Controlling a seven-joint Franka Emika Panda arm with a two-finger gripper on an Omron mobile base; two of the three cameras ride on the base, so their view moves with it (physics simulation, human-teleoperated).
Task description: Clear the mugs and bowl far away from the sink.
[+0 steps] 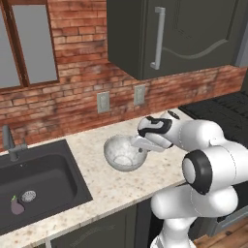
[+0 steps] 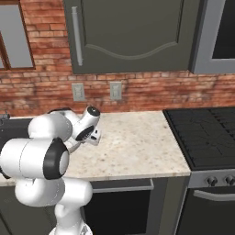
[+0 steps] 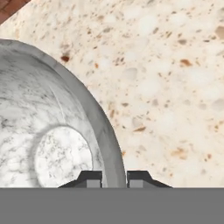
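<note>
Left base view gives us the dark grey rectangular sink [image 1: 38, 179] at 8 o'clock, holding a small purple eggplant [image 1: 17, 207] beside its drain. The wide round pale grey-white speckled bowl [image 1: 125, 153] sits empty on the beige speckled stone counter [image 1: 106, 186], right of the sink. Our gripper [image 3: 113, 178] straddles the bowl's rim at its 3 o'clock edge; in the hand view the fingertips [image 3: 90, 178] stand one inside, one outside, pinching the wall. Right base view adds a black stove [image 2: 204, 137] at 3 o'clock.
</note>
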